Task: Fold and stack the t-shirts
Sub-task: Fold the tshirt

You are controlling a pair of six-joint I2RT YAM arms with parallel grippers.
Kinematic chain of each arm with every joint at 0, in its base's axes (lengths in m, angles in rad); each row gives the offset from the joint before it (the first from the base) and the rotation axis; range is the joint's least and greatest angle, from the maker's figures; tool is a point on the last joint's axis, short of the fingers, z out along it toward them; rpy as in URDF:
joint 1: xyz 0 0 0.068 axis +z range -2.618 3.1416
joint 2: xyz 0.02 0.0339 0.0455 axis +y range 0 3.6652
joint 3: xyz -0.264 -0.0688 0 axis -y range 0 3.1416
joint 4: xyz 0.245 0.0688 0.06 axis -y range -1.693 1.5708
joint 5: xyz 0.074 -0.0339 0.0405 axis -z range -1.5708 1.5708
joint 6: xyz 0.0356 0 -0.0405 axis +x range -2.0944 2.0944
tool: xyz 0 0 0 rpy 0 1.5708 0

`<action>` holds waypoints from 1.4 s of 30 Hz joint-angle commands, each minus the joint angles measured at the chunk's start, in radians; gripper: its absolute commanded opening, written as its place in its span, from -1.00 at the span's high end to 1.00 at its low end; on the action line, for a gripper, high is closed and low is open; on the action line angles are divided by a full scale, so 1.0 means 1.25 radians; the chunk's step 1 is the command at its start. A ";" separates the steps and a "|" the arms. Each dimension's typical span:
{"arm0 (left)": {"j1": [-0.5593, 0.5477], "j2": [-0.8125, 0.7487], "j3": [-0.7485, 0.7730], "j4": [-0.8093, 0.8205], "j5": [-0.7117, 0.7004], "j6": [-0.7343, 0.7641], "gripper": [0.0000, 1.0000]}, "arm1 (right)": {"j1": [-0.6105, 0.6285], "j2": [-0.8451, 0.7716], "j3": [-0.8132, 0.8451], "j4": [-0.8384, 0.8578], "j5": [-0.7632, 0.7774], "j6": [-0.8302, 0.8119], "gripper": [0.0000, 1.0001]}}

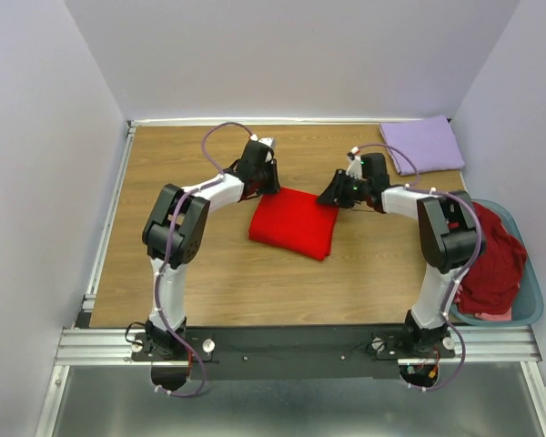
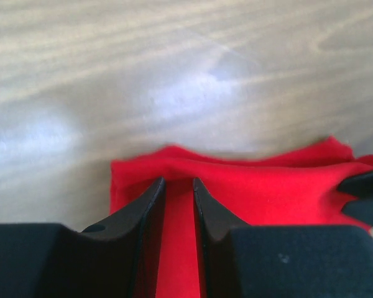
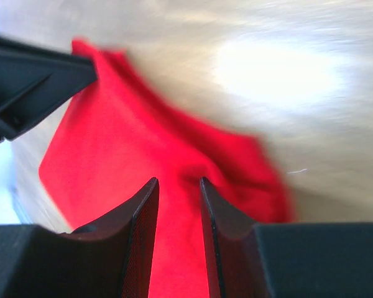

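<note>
Wooden table [image 1: 209, 273], folded red t-shirt [image 1: 291, 226], left fingers [image 2: 143, 211] and right fingers [image 3: 140, 217] each pinching its far edge (opposite corners)

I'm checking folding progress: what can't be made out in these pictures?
- Top view: how many maroon shirts fill the basket; heaped, partly behind the right arm.
- Top view: red shirt's far corners, under the left claw and right claw.
- Right wrist: red shirt's edges, blurred.
- Left wrist: its near part, behind the fingers.
</note>
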 commanded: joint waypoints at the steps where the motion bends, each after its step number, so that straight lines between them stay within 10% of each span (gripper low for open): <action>1: 0.036 0.077 0.047 0.029 0.059 -0.032 0.37 | -0.078 0.100 -0.046 0.213 -0.111 0.140 0.21; 8: 0.038 0.112 0.049 0.045 0.128 -0.064 0.37 | -0.109 0.204 0.035 0.233 -0.153 0.149 0.21; 22: 0.026 -0.318 -0.187 0.076 -0.047 -0.090 -0.18 | -0.062 -0.067 -0.053 0.147 -0.293 0.180 0.09; 31: -0.052 -0.294 -0.397 0.197 0.028 -0.145 0.37 | -0.001 -0.049 -0.277 0.352 -0.330 0.268 0.09; 42: 0.002 -0.301 -0.603 0.233 0.036 -0.250 0.53 | -0.090 0.051 -0.363 0.332 -0.296 0.170 0.16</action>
